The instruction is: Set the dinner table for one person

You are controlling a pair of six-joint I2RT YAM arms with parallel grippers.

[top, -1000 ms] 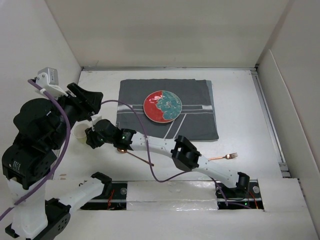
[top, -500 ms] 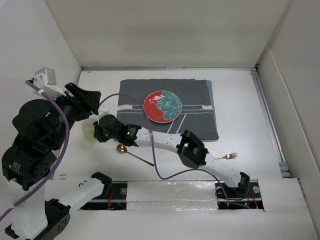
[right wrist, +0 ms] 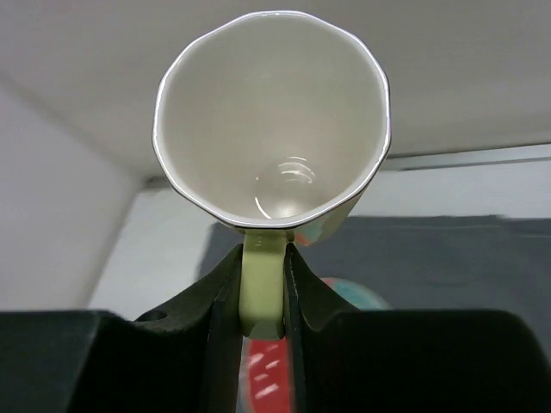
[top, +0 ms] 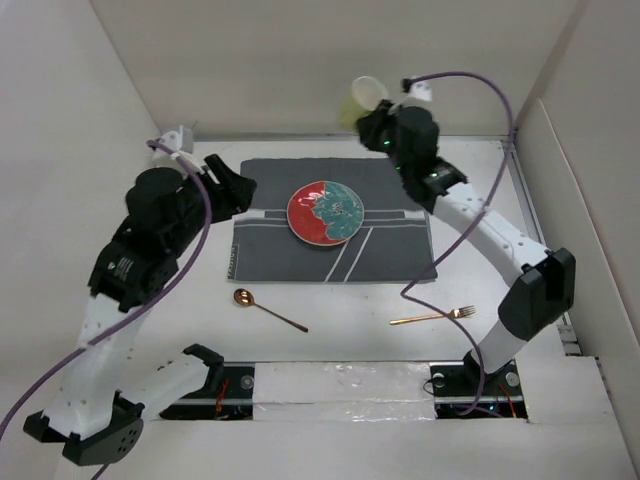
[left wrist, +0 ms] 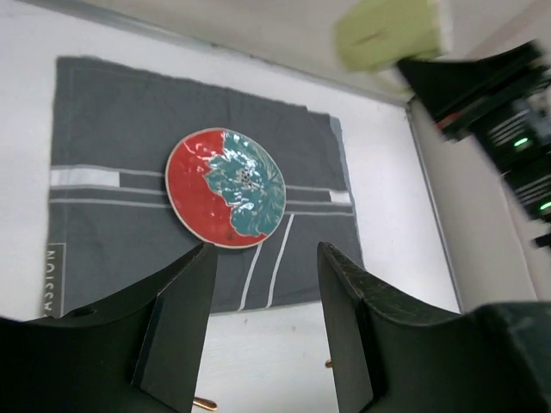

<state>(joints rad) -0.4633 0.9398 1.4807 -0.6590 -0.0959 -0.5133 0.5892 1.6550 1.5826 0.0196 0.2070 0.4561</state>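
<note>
The right wrist view shows the right gripper (right wrist: 263,284) clamped on the handle of the cup (right wrist: 271,120); overhead, it hangs above the far edge of the dinner table (top: 350,305). The left gripper (left wrist: 263,258), fingers apart, hovers at the placemat (top: 290,255).

Robotics lab test cell, white panel walls (top: 300,60), white dinner table (top: 340,310), trailing purple cable (top: 462,73)

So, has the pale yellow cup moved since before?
Yes: the cup went from left of the grey striped placemat to past its far edge, in the right gripper.
</note>
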